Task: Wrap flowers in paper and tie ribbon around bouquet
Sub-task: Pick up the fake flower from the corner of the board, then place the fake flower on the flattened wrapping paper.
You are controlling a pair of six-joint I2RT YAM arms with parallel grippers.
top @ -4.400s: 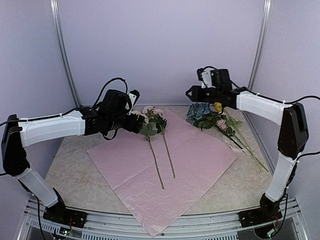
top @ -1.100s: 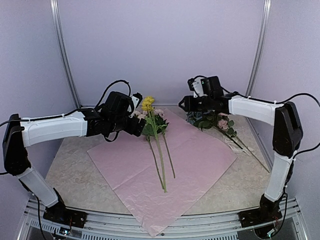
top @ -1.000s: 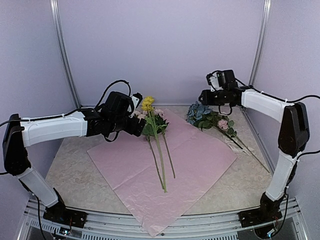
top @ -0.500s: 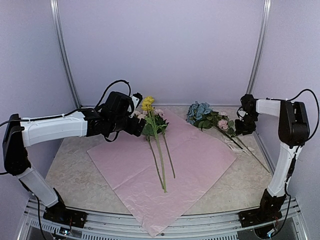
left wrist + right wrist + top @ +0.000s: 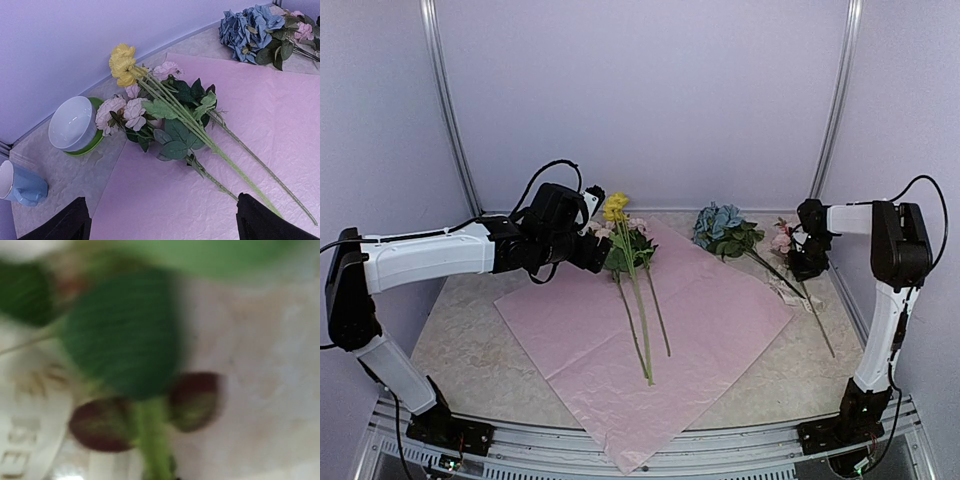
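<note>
By the right table edge, off the paper, the right gripper grips a pink flower. The left gripper gapes over laid flowers.

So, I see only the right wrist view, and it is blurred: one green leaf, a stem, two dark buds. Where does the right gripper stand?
Observer: At the right side of the table, off the paper. The right gripper is low, at the stem of a pink flower.
Operator: Does it grip the stem?
Observer: I cannot tell from above. A blue flower lies to its left, beyond the paper's far edge.
Operator: And the left gripper?
Observer: The left gripper is open, beside a yellow flower and pale pink ones lying on the paper.
</note>
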